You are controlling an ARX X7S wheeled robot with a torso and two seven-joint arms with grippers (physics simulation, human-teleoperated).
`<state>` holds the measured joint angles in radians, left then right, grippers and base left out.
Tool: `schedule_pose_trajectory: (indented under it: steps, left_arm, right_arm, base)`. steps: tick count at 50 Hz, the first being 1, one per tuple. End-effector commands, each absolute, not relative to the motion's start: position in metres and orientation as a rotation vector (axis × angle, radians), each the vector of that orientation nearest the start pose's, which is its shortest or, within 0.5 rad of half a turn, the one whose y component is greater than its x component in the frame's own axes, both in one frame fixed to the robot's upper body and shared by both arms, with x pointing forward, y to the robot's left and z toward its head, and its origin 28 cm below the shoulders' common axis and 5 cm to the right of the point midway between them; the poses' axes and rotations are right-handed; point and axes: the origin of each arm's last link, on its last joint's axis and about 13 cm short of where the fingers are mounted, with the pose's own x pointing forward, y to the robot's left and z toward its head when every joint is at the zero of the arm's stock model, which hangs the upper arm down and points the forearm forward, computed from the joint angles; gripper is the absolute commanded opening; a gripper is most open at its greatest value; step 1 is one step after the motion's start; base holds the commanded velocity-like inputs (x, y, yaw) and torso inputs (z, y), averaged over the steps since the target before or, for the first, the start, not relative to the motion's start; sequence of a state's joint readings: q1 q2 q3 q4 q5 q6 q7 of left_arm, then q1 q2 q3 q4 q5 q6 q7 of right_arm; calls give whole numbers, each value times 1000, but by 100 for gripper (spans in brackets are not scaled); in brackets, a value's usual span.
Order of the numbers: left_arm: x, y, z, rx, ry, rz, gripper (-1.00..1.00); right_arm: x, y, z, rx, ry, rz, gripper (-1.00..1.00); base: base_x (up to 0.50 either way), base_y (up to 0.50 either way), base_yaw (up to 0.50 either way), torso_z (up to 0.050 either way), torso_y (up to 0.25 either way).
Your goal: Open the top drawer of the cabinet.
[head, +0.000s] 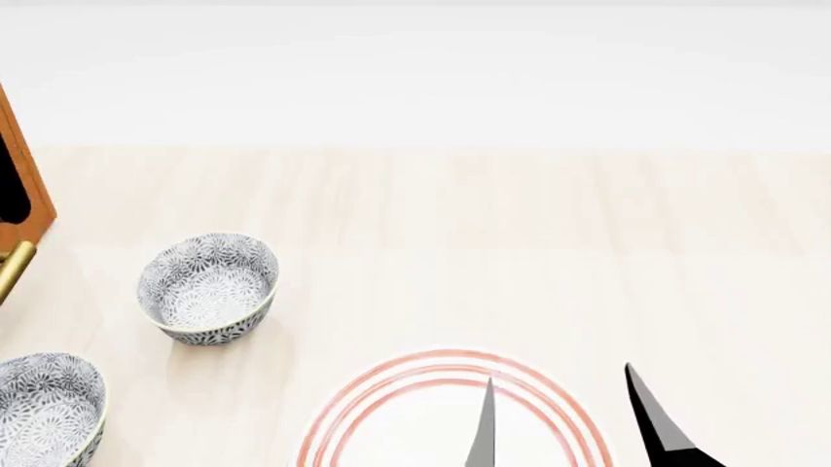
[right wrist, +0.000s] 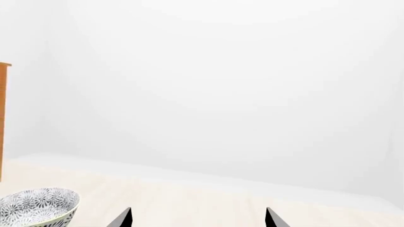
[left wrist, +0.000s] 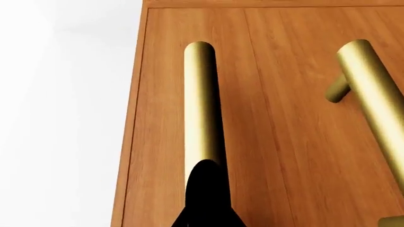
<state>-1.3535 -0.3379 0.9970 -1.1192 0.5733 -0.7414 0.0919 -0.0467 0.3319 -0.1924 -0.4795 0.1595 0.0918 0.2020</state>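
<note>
**Left wrist view: gripper at a brass handle, pull not yet made**

Left wrist view is filled by the cabinet [left wrist: 277,142], its orange-brown wood front crossed by two brass bar handles. In the head view only a corner of it shows at the far left edge, so the cabinet stands at the robot's left, at the edge of the pale table [head: 520,233]. Which of the two bars belongs to the top drawer [left wrist: 164,123] I cannot say for certain; I take it to be the one the gripper sits on.

The drawer looks like a rigid wooden box that should slide straight out, likely with some weight and some drag. Its handle [left wrist: 200,104] is a smooth, hard metal cylinder, so it may slip under a light pinch. The best hold is probably across the bar near its middle, pulling square to the front. The second handle [left wrist: 372,94] is near the first but apart from it.

The left gripper [left wrist: 205,198] reaches close to the front, one dark finger lying over the near end of the bar. The other finger is hidden, so I cannot tell whether it pinches the bar or stands spread.

The right gripper [head: 565,418] hovers over a red-ringed plate [head: 389,399], its fingers spread and holding nothing. Two patterned bowls [head: 208,287] stand between the plate and the cabinet.
</note>
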Motion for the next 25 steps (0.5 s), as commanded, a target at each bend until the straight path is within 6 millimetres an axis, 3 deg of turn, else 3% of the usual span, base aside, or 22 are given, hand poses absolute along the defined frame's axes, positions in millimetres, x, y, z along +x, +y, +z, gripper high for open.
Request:
schedule_pose_trajectory:
  steps: [1, 25]
  left_arm:
    - [391, 347, 243, 1517, 524, 539, -100]
    - [370, 305, 279, 1566, 299, 445, -100]
  right_arm:
    - [191, -111, 94, -102, -291, 98, 100]
    - [188, -111, 100, -101, -294, 119, 100]
  base:
    - [0, 0, 0, 0, 0]
    - [0, 0, 0, 0, 3]
